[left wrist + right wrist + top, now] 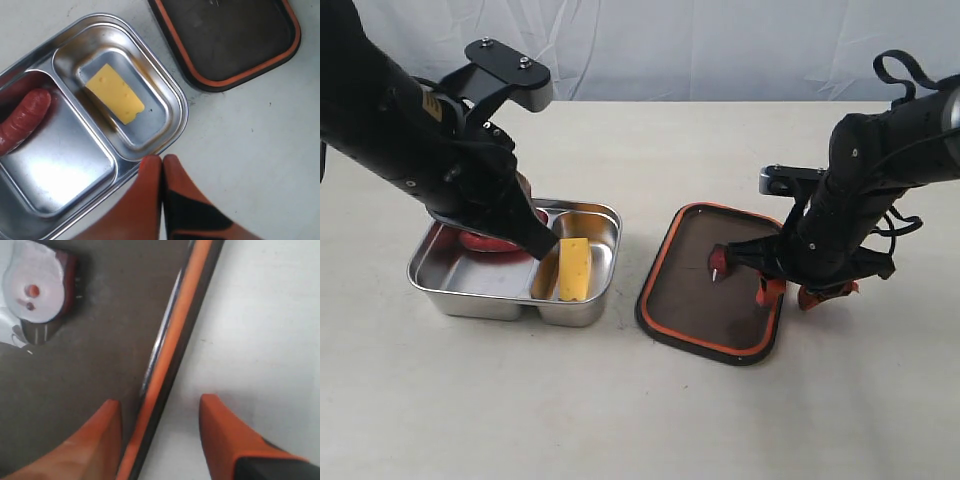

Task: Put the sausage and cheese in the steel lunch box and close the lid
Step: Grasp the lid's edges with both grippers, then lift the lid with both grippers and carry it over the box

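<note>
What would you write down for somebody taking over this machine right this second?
Left hand: shut, empty, over the lunch box.
Right hand: open, fingers either side of the lid's rim, not gripping.
Sausage lies in the big compartment, cheese in the small one.
Lid lies on the table beside the box, orange seal showing.
Done: both foods in. Left: grip the lid, set it on the box, close it.

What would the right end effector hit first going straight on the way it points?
Probably the lid: the right end effector is open astride its rim, one finger over the lid, one over the table. Depth is unclear.
</note>
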`<state>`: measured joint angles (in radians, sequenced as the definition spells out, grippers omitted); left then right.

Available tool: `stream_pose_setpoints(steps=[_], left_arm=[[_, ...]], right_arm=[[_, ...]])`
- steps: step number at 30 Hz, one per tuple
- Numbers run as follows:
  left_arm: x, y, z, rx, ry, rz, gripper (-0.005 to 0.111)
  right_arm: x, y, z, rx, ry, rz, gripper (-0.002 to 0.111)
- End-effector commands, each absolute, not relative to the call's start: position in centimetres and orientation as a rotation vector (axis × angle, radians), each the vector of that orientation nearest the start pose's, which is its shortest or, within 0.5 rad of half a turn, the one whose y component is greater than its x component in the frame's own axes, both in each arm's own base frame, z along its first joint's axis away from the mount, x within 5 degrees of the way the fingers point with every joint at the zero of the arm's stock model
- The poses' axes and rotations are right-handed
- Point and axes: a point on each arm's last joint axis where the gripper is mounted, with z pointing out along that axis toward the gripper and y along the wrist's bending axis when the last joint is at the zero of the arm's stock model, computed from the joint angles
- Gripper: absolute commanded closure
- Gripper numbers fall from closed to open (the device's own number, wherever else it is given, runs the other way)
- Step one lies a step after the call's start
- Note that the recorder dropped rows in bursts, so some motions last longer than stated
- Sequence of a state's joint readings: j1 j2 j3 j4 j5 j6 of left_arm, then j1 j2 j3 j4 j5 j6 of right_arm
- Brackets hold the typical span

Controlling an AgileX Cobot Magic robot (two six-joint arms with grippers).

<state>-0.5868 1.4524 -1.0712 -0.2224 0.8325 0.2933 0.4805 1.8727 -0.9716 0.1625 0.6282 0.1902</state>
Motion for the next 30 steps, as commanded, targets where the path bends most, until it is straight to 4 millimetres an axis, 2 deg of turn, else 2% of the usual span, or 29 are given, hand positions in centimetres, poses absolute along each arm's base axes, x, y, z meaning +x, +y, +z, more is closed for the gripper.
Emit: stream_pose_setpoints(steps=[1,5,7,11,15,18,22,25,30], left_arm=[[23.2,-17.4,27.7,1.000,2.500,-0.371,0.107],[23.3,-17.4,27.8,0.999,2.498,-0.371,0.107],[23.3,-17.4,27.8,0.999,2.498,-0.371,0.107],[23.3,-17.4,27.8,0.999,2.498,-0.371,0.107],[23.1,-17.6,27.8,0.918,2.542,-0.432,0.105],[22.9,-17.9,27.9,0.894,2.553,-0.488,0.094],[23.0,-18.3,28.1,0.832,2.536,-0.557,0.066],[23.6,-18.4,28.6,0.705,2.505,-0.669,0.049],[24.7,-18.0,30.0,0.563,2.396,-0.971,0.046]], right_arm=[[28.4,15.6,11.6,-0.260,3.045,0.193,0.061],[28.5,15.7,11.0,-0.254,3.058,0.185,0.063],[28.4,15.6,11.0,-0.248,3.067,0.172,0.074],[28.3,15.4,10.9,-0.266,3.085,0.147,0.109],[28.0,14.8,11.1,-0.337,3.113,0.051,0.109],[28.1,14.4,12.1,-0.338,3.078,-0.010,0.109],[28.3,14.3,15.1,-0.314,2.961,0.042,0.109],[28.0,14.2,17.6,-0.304,2.884,0.084,0.109],[27.2,13.8,21.7,-0.294,2.754,0.148,0.109]])
